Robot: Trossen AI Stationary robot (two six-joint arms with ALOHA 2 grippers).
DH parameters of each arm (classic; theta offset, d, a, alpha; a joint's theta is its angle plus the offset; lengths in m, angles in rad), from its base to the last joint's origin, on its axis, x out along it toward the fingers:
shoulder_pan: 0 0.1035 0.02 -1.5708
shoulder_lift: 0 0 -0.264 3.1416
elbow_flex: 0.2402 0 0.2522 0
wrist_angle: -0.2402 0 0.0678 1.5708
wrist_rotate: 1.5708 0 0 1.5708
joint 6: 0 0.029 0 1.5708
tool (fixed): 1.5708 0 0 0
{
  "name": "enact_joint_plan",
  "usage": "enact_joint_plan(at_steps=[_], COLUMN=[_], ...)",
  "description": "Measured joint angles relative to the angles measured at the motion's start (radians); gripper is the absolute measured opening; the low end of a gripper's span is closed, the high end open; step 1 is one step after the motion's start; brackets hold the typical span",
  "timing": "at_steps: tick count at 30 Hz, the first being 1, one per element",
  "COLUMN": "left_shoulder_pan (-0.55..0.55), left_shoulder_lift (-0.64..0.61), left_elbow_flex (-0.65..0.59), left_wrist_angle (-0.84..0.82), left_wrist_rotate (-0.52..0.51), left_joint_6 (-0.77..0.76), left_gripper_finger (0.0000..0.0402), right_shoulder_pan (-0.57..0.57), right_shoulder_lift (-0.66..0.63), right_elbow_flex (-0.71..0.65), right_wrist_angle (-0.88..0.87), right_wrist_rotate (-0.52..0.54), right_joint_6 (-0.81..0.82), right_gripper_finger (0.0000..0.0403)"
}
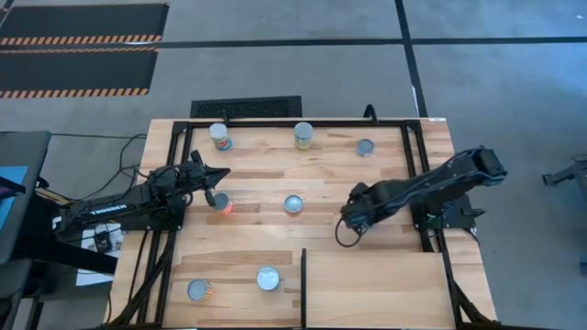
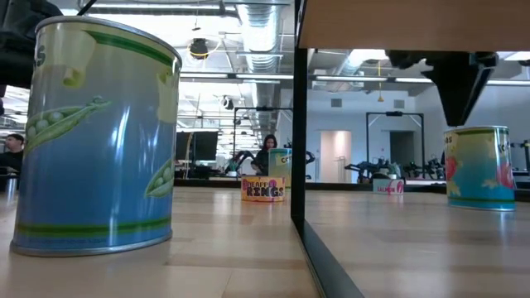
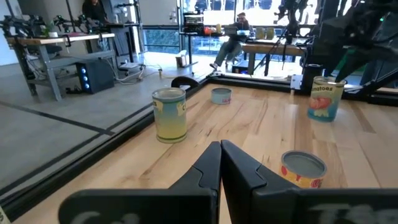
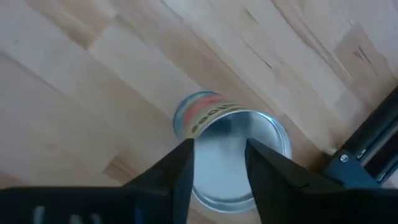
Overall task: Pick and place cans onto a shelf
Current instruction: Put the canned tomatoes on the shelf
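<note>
Several cans stand upright on the wooden table: three along the far edge [image 1: 220,136] [image 1: 303,136] [image 1: 365,147], one in the middle [image 1: 293,203], two near the front left [image 1: 268,278]. My right gripper [image 4: 221,163] points down, open, just above the silver top of a tomato can [image 4: 233,155], also seen in the low view [image 2: 479,165]; in the high view the gripper [image 1: 351,223] hides that can. My left gripper [image 3: 219,158] is shut and level at the table's left, beside an orange-labelled can [image 1: 223,203]. The shelf [image 1: 376,289] lies at the front right.
A thin black divider [image 1: 304,284] edges the shelf's left side. A black frame [image 1: 415,174] runs around the table's edges, close to the right arm. A large pea can [image 2: 95,136] stands near the front. Bare wood lies between the middle can and the shelf.
</note>
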Motion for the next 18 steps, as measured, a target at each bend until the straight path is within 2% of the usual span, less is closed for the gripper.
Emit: enact_joint_plan(at_steps=[3,6,13,18], left_shoulder_pan=[0.0,0.0,0.0,0.0], left_shoulder_lift=[0.0,0.0,0.0,0.0], left_elbow_flex=[0.0,0.0,0.0,0.0], left_wrist_angle=[0.0,-0.005,-0.011,-0.007], left_wrist_rotate=[0.0,0.0,0.0,0.0], left_joint_6=[0.0,0.0,0.0,-0.016], left_gripper_finger=[0.0,0.0,0.0,0.0], right_shoulder_pan=[-0.016,-0.03,-0.055,-0.048], right_shoulder_lift=[0.018,0.041,0.084,0.065], right_elbow_flex=[0.0,0.001,0.004,0.011], right_wrist_angle=[0.018,0.027,0.032,0.046], right_wrist_rotate=[-0.01,-0.029,-0.069,-0.12], right_joint_6=[0.008,0.011,0.023,0.012], right_gripper_finger=[0.0178,0.0165,0.0108,0.0045])
